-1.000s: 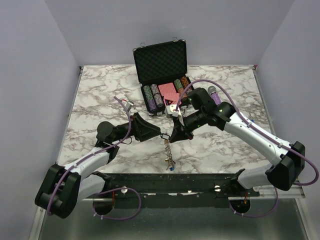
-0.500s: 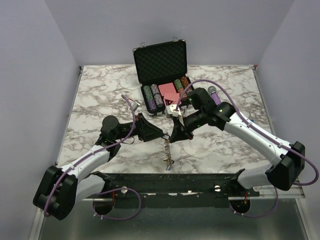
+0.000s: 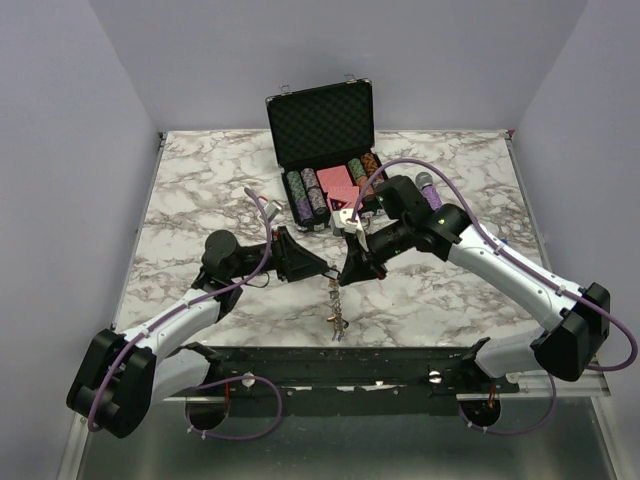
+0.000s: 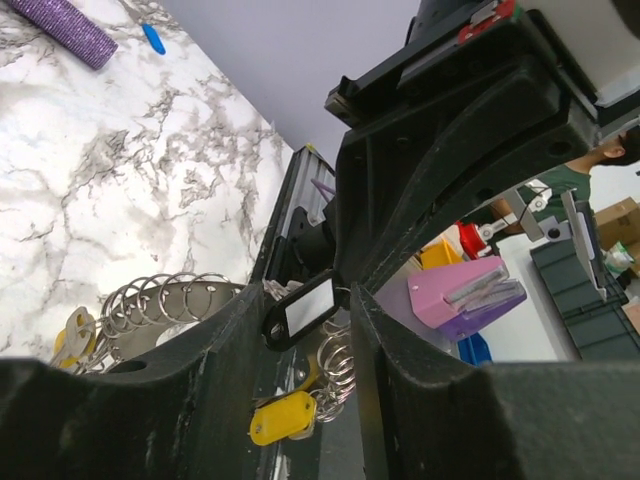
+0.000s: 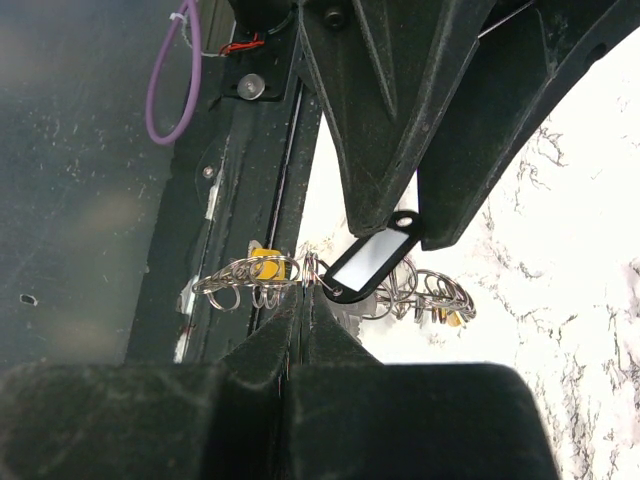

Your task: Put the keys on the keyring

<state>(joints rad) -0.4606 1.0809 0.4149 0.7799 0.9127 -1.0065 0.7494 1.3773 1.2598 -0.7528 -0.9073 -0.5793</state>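
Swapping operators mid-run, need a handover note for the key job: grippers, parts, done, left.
Right gripper: shut on the keyring, holding it between the arms.
Left gripper: jaws apart either side of the black key; cannot tell if it grips.
Yellow key: hangs among the keyring's small rings.
Small blue piece, maybe a key: on the table by the purple microphone.
Done: yellow looks on.
Left: black key not clearly threaded; then blue.

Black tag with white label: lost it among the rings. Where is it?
Top view: centre of the table's near half. The black tag lies between the fingers of the left gripper, beside the tips of the right gripper and the keyring.
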